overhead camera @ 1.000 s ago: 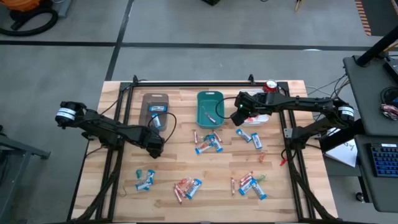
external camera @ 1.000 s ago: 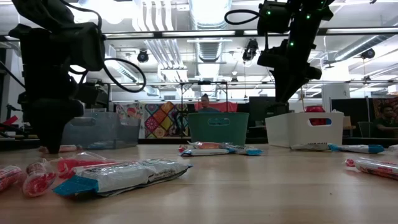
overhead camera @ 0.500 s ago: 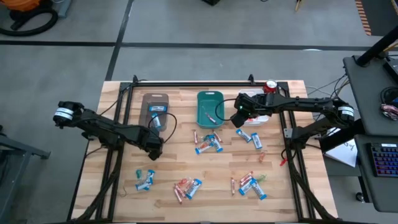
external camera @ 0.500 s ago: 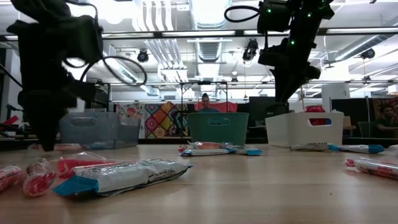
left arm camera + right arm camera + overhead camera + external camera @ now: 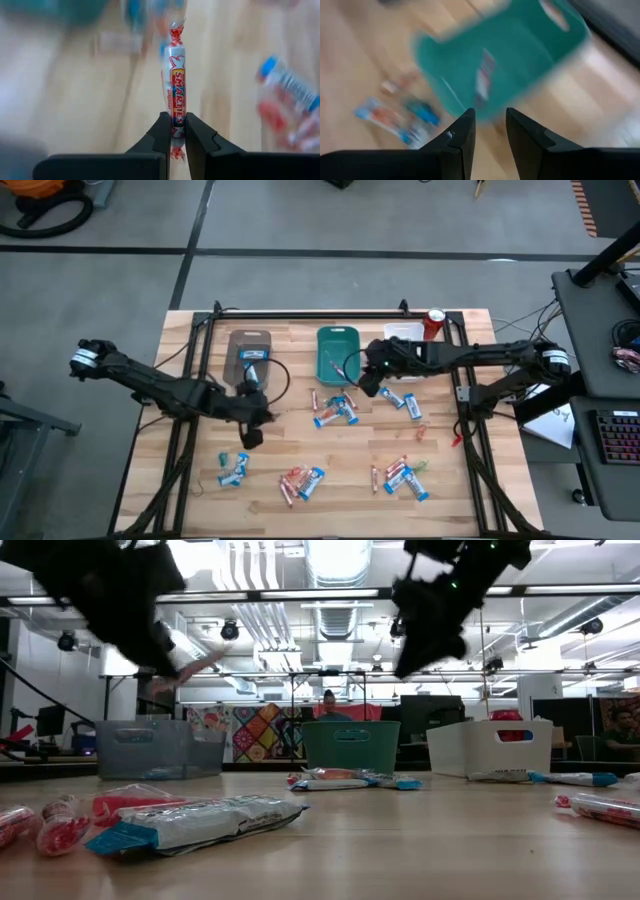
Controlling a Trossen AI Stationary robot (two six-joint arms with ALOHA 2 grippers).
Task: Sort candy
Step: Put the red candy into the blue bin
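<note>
Teal tray [image 5: 338, 352], red-striped white candy roll [image 5: 175, 80]

A brown tray [image 5: 249, 346], teal tray [image 5: 338, 352], white tray [image 5: 404, 333] and red can [image 5: 435, 321] line the wooden table's [image 5: 200, 500] far edge.

A wooden table [image 5: 200, 350] carries everything. The teal tray [image 5: 338, 352] stands at its far middle, with a brown tray [image 5: 249, 356] to its left and a white tray [image 5: 408, 336] with a red can [image 5: 435, 320] to its right. Candy [image 5: 335, 409] lies scattered in small heaps just before the teal tray and nearer the front edge.
</note>
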